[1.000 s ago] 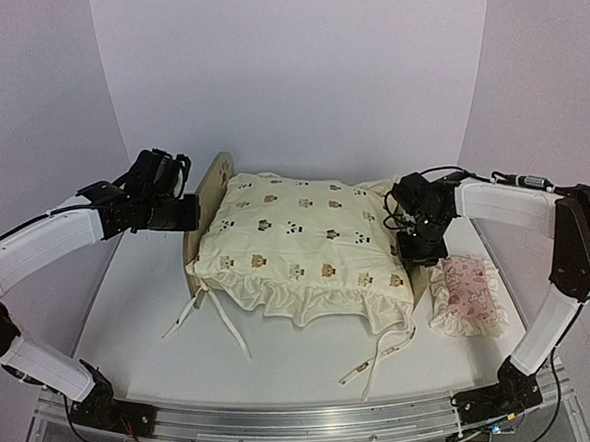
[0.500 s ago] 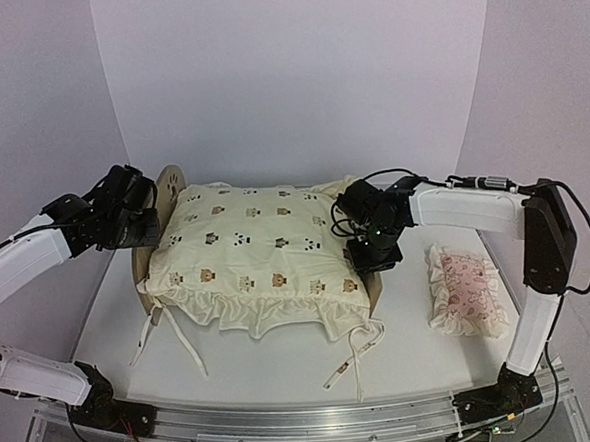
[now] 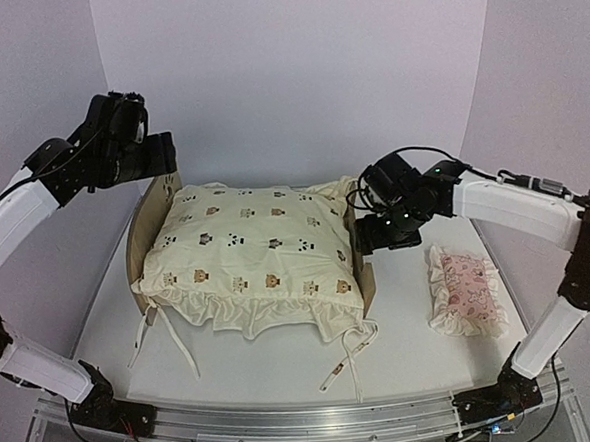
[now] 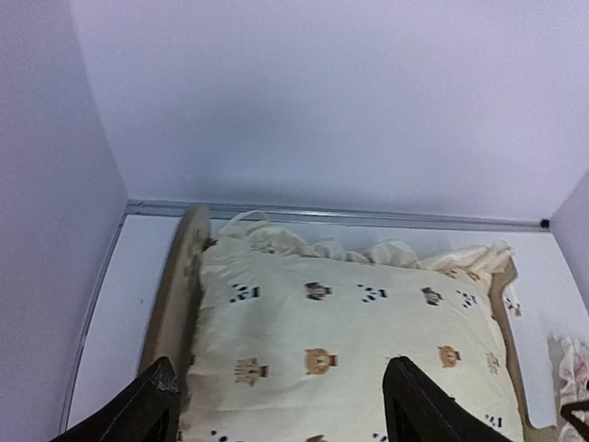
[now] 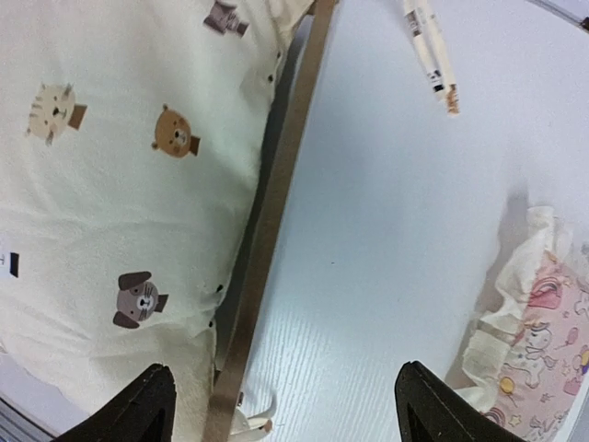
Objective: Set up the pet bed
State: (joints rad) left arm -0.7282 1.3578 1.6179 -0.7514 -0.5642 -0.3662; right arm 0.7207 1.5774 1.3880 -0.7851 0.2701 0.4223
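The pet bed stands in the middle of the table, its light-wood headboard (image 3: 142,242) on the left and its footboard (image 3: 365,280) on the right. A cream animal-print cushion (image 3: 252,249) covers the whole top. My left gripper (image 3: 163,155) hangs open above the headboard (image 4: 175,295), holding nothing; in its wrist view the left gripper (image 4: 281,416) looks down on the cushion (image 4: 350,341). My right gripper (image 3: 386,239) is open just above the footboard (image 5: 271,212), clear of it. In the right wrist view that board runs between the fingers.
A small pink ruffled pillow (image 3: 466,289) lies right of the bed, also visible as the pillow (image 5: 543,350) in the right wrist view. Cushion ties (image 3: 345,356) trail onto the table in front of the bed. White walls close in on the left, back and right.
The bed has shifted left across the table and come to rest. Both grippers have opened, let go of the headboard and footboard, and lifted off.
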